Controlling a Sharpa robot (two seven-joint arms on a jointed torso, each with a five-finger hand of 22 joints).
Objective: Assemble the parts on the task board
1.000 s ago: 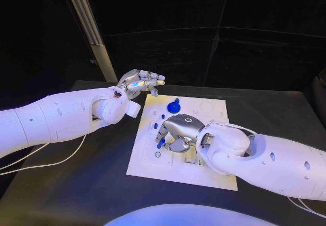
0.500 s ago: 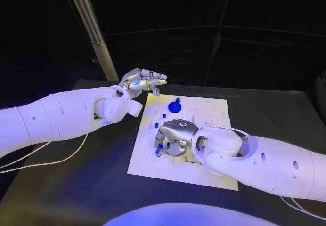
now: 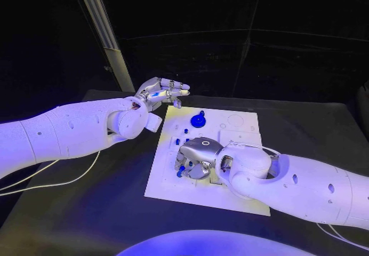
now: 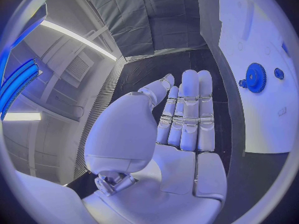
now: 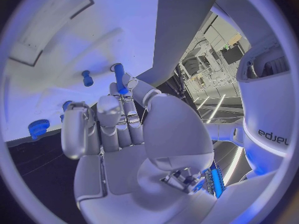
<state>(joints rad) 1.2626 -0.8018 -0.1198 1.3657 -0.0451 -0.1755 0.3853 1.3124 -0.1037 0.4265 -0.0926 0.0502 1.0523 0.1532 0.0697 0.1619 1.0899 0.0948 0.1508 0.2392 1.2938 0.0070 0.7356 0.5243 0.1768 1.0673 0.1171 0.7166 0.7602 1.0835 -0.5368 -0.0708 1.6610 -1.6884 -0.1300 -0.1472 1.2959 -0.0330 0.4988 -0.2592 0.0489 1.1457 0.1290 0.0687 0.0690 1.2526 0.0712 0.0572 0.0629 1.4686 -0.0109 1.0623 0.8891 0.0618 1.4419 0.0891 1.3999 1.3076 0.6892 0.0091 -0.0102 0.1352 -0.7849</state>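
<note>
Right robot hand (image 3: 198,154) pinches a slim blue plastic peg (image 5: 119,78) over the flat white task board (image 3: 238,200).
Left robot hand (image 3: 160,92) hovers empty, fingers straight, beside the board's blue toothed gear (image 3: 198,120) on the black bench (image 3: 92,213).

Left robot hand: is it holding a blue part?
No, the left robot hand is flat and holds nothing; the blue gear sits apart on the board.

- Black table (image 3: 92,213) carries the white board (image 3: 196,192), set at its middle, slightly askew
- A thin white cable (image 3: 54,184) trails on it by the left arm
</note>
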